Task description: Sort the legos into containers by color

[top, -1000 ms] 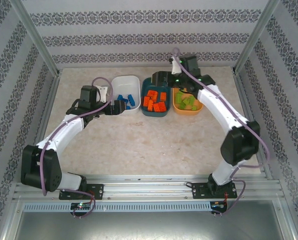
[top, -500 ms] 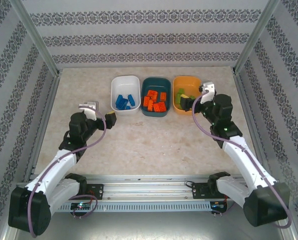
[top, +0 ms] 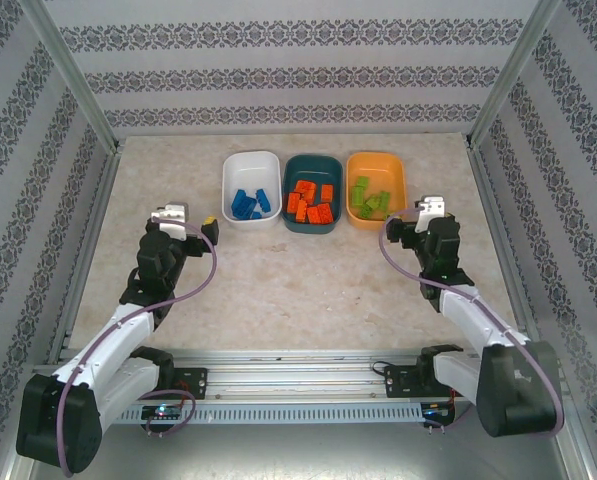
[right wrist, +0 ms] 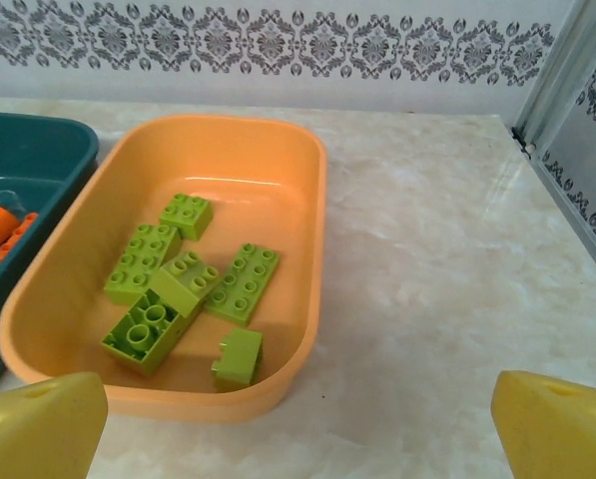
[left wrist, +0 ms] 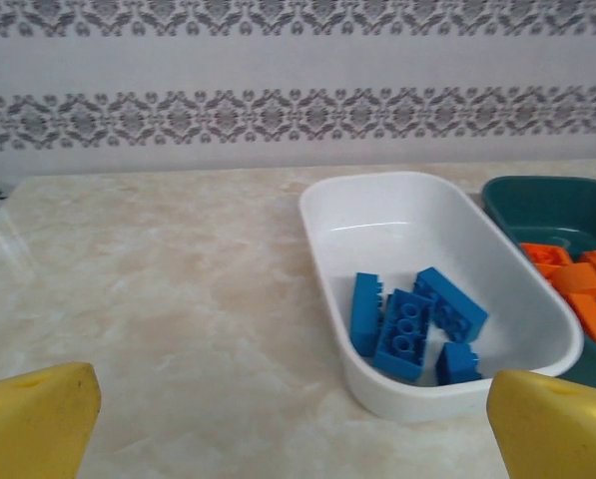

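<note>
1. Three trays stand in a row at the far side of the bench (top: 308,290), close side by side: the white tray (top: 228,172) on the left, the teal tray (top: 313,160) in the middle, the orange tray (top: 376,156) on the right.
2. The blue bricks (top: 250,203) all lie in the white tray, bunched toward its near end. From the left wrist they sit in a loose cluster, some touching.
3. The orange bricks (top: 311,203) lie in the teal tray, packed close together.
4. The green bricks (top: 371,200) lie in the orange tray. From the right wrist most of them sit in its left half and toward the near end.
5. The left jaws are released and spread wide with nothing between them. Their yellow pads (left wrist: 33,419) show at the bottom corners of the wrist view. They hang over bare bench, near the white tray's near left corner but apart from it, and face that tray.
6. The right jaws are also released and empty, with yellow pads (right wrist: 38,424) wide apart. They sit near the orange tray's near right corner, not touching it, and face that tray.
7. The left arm (top: 128,320) and right arm (top: 468,305) are folded low on their own sides, well apart.
</note>
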`<state>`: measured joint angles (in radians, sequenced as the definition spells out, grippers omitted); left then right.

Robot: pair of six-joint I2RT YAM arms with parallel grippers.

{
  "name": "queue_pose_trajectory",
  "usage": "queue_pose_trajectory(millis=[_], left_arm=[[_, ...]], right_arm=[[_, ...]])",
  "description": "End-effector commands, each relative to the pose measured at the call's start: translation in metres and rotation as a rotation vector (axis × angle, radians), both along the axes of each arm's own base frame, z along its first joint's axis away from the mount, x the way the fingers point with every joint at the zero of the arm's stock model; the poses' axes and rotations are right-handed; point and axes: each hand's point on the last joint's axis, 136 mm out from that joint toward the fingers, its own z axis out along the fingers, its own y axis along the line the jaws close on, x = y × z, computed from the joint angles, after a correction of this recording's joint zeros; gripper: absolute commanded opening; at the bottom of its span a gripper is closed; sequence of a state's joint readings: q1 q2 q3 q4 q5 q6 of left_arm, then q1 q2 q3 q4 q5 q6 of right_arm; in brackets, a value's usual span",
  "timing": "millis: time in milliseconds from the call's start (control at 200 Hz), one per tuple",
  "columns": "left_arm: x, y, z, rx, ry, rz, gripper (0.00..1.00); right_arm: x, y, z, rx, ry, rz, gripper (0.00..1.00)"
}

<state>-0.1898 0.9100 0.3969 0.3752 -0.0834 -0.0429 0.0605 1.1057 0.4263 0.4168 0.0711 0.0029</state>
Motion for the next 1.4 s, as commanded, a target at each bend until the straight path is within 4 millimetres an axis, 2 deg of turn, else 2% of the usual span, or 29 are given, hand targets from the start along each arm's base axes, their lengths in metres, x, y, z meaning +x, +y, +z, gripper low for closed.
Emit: queue_pose_trajectory(millis=[0,280,485,734,974,1074,1194,1394], left_arm=[[-0.002,0.018,-0.005,0.06,-0.003,0.092,1.0],[-0.005,0.048,-0.02,0.079,0.057,0.212,1.0],[0.003,0.062,-0.043,0.069,0.13,0.236,1.0],[0.034,0.055,-0.056,0.06,0.168,0.18,1.0],[0.057,0.047,-0.086,0.049,0.208,0.129,1.0],[0.06,0.045,-0.095,0.056,0.214,0.11,1.0],[0.063,0.044,-0.095,0.063,0.184,0.09,1.0],[0.057,0.038,-0.107,0.064,0.13,0.048,1.0]], right_arm=[[0.012,-0.007,0.008,-0.004,-0.064,-0.026,0.98],[0.029,-0.001,-0.014,0.01,-0.016,0.015,0.98],[0.031,0.0,-0.021,0.012,-0.01,0.018,0.98],[0.031,0.0,-0.028,0.014,0.001,0.021,0.98],[0.03,0.0,-0.031,0.02,0.005,0.019,0.98],[0.03,0.0,-0.031,0.022,0.007,0.02,0.98],[0.03,0.001,-0.034,0.025,0.012,0.024,0.98],[0.029,0.002,-0.034,0.024,0.008,0.03,0.98]])
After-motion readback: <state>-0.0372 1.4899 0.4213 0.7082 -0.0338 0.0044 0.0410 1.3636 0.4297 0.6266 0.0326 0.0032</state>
